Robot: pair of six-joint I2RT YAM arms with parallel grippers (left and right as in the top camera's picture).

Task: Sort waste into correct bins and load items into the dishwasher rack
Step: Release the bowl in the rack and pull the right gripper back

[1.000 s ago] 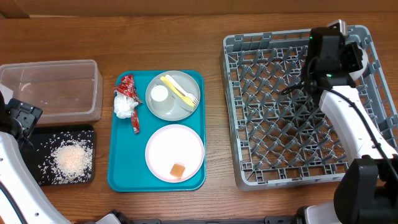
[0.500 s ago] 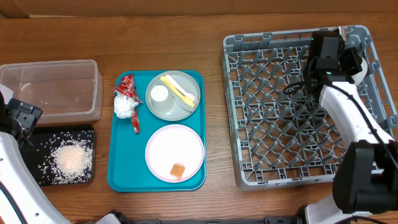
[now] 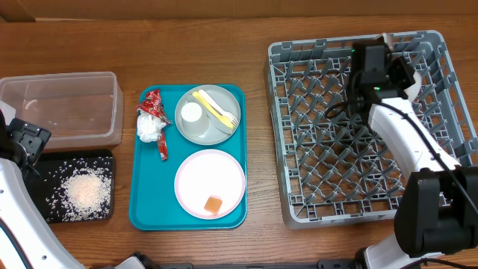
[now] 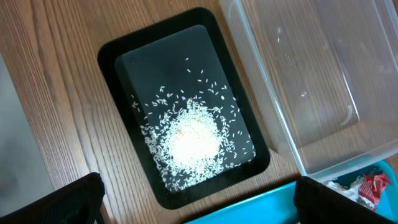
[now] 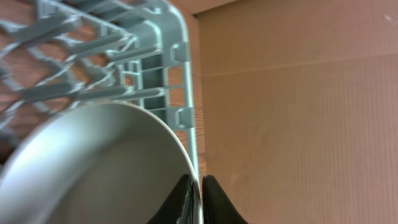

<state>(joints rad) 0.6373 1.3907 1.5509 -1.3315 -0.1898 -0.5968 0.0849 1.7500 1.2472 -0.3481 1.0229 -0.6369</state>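
Right gripper (image 5: 198,186) fingers clamped on bowl (image 5: 93,162) rim, over rack (image 3: 314,149), upper right of overhead frame. Left gripper (image 4: 196,205) fingers wide, above rice (image 4: 189,140) in black tray (image 4: 118,56), lower left.

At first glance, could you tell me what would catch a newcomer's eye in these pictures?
The large grey dishwasher rack on the right dominates, and the right gripper pinches the rim of a white bowl beside its wall. In the middle a teal tray carries a grey plate and a white plate with an orange cube; at left, rice lies heaped in the black tray.
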